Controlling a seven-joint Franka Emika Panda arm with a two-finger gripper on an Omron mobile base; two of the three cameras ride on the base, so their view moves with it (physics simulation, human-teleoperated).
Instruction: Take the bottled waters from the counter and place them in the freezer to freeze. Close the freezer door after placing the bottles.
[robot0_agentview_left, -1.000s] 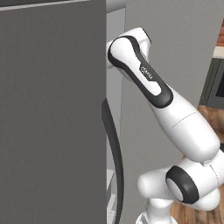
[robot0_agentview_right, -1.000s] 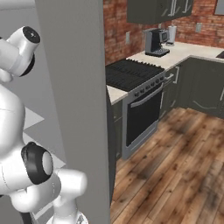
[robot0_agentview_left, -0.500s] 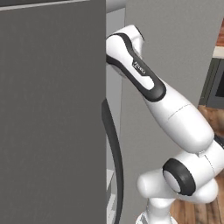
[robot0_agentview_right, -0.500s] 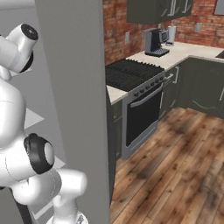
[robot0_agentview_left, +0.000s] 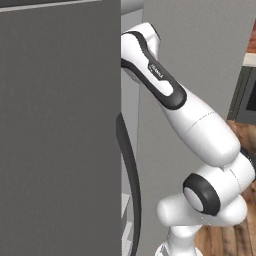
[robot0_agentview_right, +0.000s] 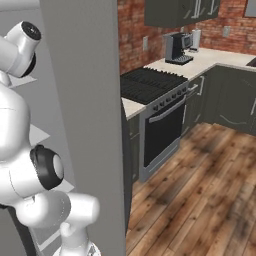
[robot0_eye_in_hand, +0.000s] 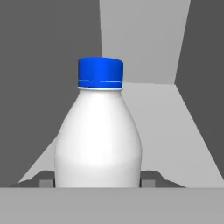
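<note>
While my pincer (robot0_eye_in_hand: 97, 183) grips the milk bottle (robot0_eye_in_hand: 98, 135) upright inside the freezer (robot0_agentview_left: 200, 55), I worry that releasing above the shelf (robot0_eye_in_hand: 175, 131) tips it, or the arm snags the door (robot0_agentview_left: 60, 130).

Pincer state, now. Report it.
Pincer: closed on a milk bottle with a blue cap, held upright inside the grey freezer.

Black stove top (robot0_agentview_right: 150, 82) with grey oven front (robot0_agentview_right: 162, 135) under it, dark window in the door. Black coffee machine (robot0_agentview_right: 176, 48) near the stove, against red brick wall (robot0_agentview_right: 135, 30). Dark wall cabinets (robot0_agentview_right: 180, 11) overhead. Brown wood plank floor (robot0_agentview_right: 200, 190).
</note>
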